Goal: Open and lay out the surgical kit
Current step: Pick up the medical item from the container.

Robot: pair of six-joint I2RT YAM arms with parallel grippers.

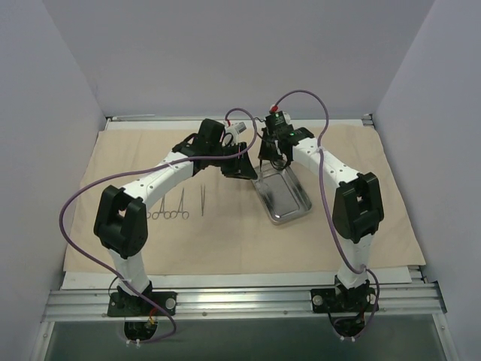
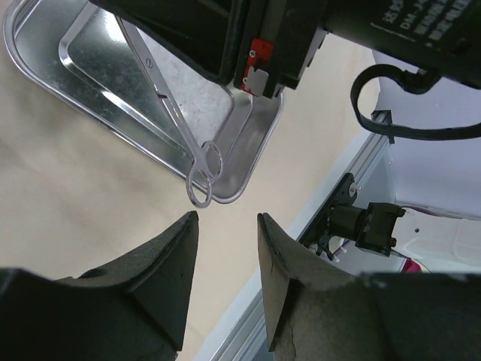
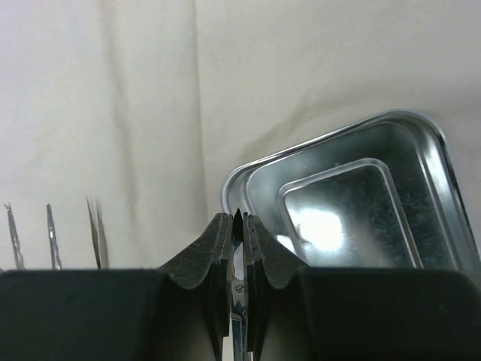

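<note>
Plain beige wrapping cloth (image 1: 391,226); shiny silver steel tray (image 1: 285,199) and forceps (image 2: 159,94); matte black fingers (image 2: 161,286); white arms (image 1: 165,177) with black joints; purple cables (image 1: 75,203); pale grey walls (image 1: 225,53).

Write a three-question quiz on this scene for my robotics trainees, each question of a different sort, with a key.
1. True or false: the right gripper is shut on a thin silver ring-handled instrument.
2. The shiny rectangular steel tray rests on: A) the large beige cloth; B) a bare metal rail; C) a blue towel.
3. Fill in: the left gripper holds nothing and its jaws stand ____.

Key: 1 true; 2 A; 3 open.
</note>
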